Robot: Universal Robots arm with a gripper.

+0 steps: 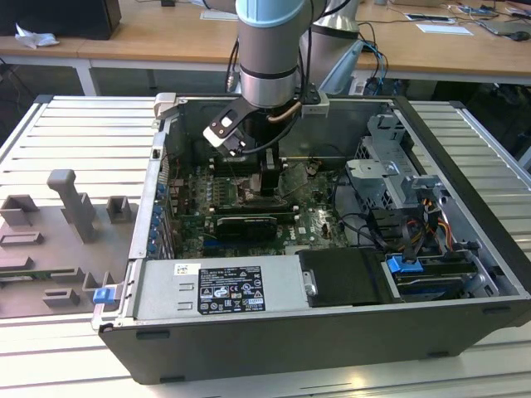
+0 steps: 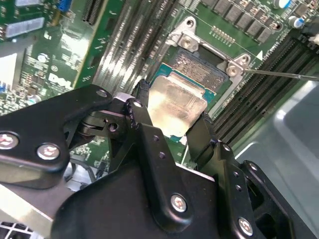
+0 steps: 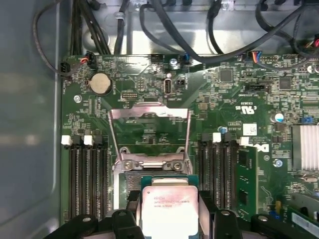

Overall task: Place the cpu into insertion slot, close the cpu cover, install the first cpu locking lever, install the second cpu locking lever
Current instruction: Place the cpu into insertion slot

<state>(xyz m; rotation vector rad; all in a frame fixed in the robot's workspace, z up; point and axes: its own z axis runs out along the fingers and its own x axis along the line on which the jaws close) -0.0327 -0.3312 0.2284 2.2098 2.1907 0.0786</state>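
Noting a large black label [image 1: 230,290] with white print and rows of marks on the grey power supply housing [image 1: 282,286], and a small white tag [image 1: 187,269] just beside it; lettering not legible. Observing faint lines of print on the metal top of the cpu [image 3: 169,209], unreadable. Recording white lettering and a white sticker [image 3: 250,129] on the green motherboard [image 3: 149,79], likewise not legible.

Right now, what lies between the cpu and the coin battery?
The cpu cover, swung open, lies between the cpu and the coin battery in the first wrist view.
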